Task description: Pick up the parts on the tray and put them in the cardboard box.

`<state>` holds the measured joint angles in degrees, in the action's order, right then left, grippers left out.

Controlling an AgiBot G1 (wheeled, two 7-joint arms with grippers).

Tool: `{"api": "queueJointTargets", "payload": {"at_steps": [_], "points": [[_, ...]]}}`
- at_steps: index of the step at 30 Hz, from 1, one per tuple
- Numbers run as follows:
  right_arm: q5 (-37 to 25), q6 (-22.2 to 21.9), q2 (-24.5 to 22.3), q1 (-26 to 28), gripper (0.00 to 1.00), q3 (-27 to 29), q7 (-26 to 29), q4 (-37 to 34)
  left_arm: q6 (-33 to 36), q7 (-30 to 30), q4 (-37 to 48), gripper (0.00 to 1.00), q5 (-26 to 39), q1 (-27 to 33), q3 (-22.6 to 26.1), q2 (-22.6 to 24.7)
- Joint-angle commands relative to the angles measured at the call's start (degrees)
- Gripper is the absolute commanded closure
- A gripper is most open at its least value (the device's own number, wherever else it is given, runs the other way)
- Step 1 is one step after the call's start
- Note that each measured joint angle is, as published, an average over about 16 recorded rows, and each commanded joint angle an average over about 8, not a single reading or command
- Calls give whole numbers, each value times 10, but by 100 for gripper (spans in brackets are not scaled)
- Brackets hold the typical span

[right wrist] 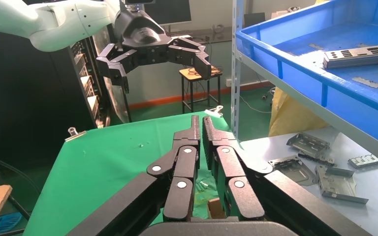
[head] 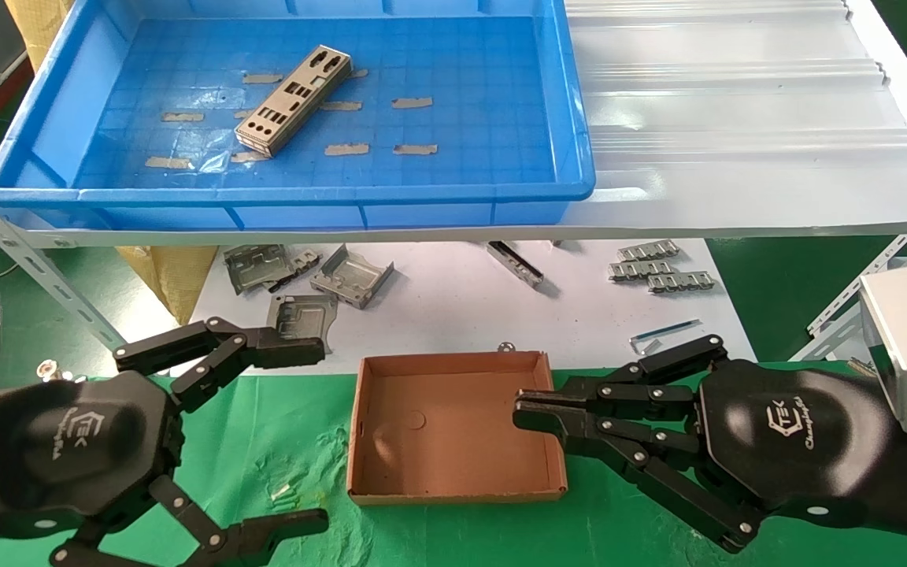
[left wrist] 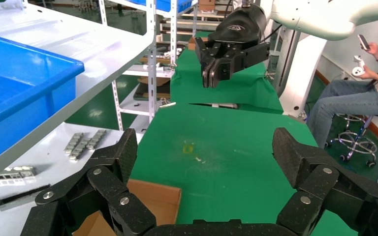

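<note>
left claw (head: pixel 308 437) spread wide, empty, 7 o'clock | right claw (head: pixel 528 413) pinched narrow, empty, over small brown cardboard box (head: pixel 438 465) | one punched silver-grey metal part (head: pixel 293 99) in bright-blue plastic tray (head: pixel 296 201), 11 o'clock | risk: deep box-shaped part may slip the pinch.

There is one big blue plastic tray (head: pixel 52 110) with one box-shaped silver metal part (head: pixel 293 99) full of little holes in it. There is one small brown cardboard box (head: pixel 453 425). Three bent grey metal brackets (head: pixel 351 276) and three small ridged metal strips (head: pixel 662 270) lie nearby.
</note>
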<state>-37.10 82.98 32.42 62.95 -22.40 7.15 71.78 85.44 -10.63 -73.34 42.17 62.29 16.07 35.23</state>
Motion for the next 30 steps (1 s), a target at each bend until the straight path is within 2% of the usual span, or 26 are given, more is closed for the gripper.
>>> {"api": "queueJointTargets", "payload": {"at_steps": [1, 6, 13, 22, 30], "points": [[0, 0, 0, 0, 100, 0, 0, 0, 1, 1, -1, 0, -2, -3, -1, -1], [0, 0, 0, 0, 100, 0, 0, 0, -11, -12, 11, 0, 16, 41, 5, 11], [0, 0, 0, 0, 100, 0, 0, 0, -39, -45, 89, 0, 108, 189, 45, 66], [0, 0, 0, 0, 100, 0, 0, 0, -76, -11, 320, 0, 269, 379, 117, 173], [0, 0, 0, 0, 100, 0, 0, 0, -152, 30, 523, 0, 352, 481, 156, 257]]}}
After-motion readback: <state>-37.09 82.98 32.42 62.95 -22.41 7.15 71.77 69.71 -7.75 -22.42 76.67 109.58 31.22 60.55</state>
